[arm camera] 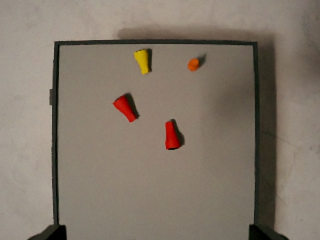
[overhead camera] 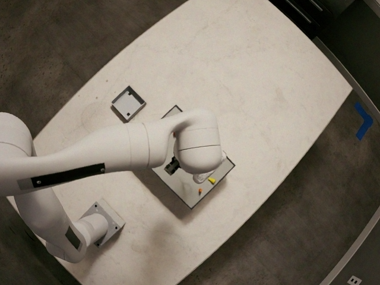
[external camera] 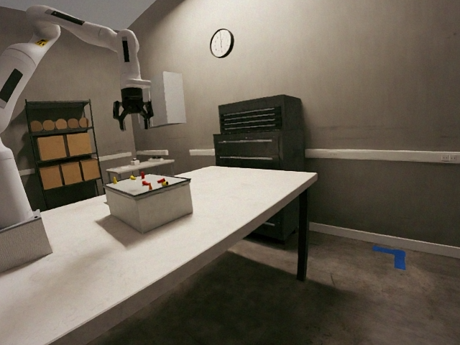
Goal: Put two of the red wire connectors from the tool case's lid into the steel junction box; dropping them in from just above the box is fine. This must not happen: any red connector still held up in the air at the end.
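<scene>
Two red wire connectors [arm camera: 125, 108] [arm camera: 170, 135] lie on their sides on the grey tool case lid [arm camera: 150, 195] [overhead camera: 184, 187] [external camera: 126, 187]; in the exterior view they show as red connectors [external camera: 146, 182] [external camera: 160, 180], with a third red one [external camera: 142, 173] further back. My gripper [external camera: 133, 119] [arm camera: 157, 235] is open and empty, hanging high above the lid and pointing straight down. In the top view my arm hides most of the lid and the red connectors. The steel junction box [overhead camera: 128, 103] sits open and empty on the table, apart from the case's far corner.
A yellow connector [arm camera: 142, 61] [overhead camera: 211, 180] and an orange one [arm camera: 193, 64] [overhead camera: 199, 190] lie near the lid's edge; more yellow ones [external camera: 114, 180] [external camera: 164, 183] lie on it. The case is a raised block on the white table [overhead camera: 245, 76] [external camera: 241, 192]. My arm's base [overhead camera: 103, 222] stands at the table's edge.
</scene>
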Robot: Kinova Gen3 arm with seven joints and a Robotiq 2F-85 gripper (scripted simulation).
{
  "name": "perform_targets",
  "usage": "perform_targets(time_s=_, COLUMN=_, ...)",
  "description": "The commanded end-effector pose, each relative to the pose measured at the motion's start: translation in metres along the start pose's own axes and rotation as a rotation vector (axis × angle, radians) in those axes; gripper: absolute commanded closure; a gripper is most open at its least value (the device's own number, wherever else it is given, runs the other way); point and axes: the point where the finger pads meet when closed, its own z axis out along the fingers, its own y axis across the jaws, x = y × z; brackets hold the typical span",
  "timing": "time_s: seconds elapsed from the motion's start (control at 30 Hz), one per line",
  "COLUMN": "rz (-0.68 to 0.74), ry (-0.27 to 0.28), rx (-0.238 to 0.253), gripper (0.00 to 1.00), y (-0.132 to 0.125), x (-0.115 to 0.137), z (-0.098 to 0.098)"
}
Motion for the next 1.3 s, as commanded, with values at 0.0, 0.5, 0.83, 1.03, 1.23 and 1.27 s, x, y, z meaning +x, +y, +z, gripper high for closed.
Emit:
perform_targets(time_s=0.0, rz=0.001, ry=0.001, rx=0.0, gripper=0.0, y=-0.0002, x=0.0006, z=0.0002)
perform_targets(time_s=0.5, rz=0.001, ry=0.001, rx=0.0, gripper=0.9, y=-0.0002, x=0.0006, z=0.0002)
perform_targets(time_s=0.83, rz=0.001, ry=0.001, rx=0.0, gripper=0.9, y=-0.0002, x=0.0006, z=0.0002)
perform_targets(time_s=1.03, rz=0.001, ry=0.001, rx=0.0, gripper=0.9, y=-0.0002, x=0.0006, z=0.0002)
perform_targets(time_s=1.23, rz=-0.001, ry=0.001, rx=0.0, gripper=0.63, y=-0.0003, x=0.0004, z=0.0004)
perform_targets(time_s=1.27, rz=-0.001, ry=0.001, rx=0.0, gripper=0.63, y=-0.0003, x=0.0004, z=0.0004)
